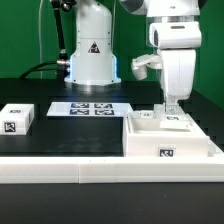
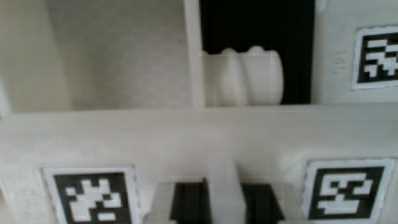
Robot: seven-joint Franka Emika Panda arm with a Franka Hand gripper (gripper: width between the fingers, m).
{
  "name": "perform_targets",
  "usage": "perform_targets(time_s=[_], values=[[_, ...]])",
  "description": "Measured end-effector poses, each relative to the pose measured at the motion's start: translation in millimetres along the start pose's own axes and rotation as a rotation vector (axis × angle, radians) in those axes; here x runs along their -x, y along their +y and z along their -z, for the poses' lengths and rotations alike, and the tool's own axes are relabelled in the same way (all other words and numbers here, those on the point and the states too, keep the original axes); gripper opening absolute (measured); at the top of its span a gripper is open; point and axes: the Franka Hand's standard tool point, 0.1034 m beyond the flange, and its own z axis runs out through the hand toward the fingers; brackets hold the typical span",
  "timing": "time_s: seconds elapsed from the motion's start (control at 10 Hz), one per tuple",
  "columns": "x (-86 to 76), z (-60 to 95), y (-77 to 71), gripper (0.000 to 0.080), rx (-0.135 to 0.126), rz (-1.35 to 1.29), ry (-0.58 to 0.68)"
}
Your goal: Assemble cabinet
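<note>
The cabinet, a large white tagged box, lies at the exterior view's right, near the table's front. My gripper points straight down onto its top side, between two tagged white pieces. In the wrist view the gripper has its dark fingers pressed on both sides of a thin upright white handle of a separate panel, with a tag on either side. Beyond it a ridged white cylindrical knob stands in a dark opening.
A small flat white tagged block lies at the exterior view's left. The marker board lies at mid-table, before the arm's base. A low white wall runs along the table's front.
</note>
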Motion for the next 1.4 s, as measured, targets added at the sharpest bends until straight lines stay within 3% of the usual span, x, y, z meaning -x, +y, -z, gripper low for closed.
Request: perform_targets(time_s=[0.9,1.2,1.4], values=[[-0.1,0.3,60.8,0.0071,0.048,0.0,0.029],[1.0,-0.1,64.3,0.0072,0.006,0.026,0.013],[1.0,-0.1,64.3,0.0072,0.006,0.026,0.013]])
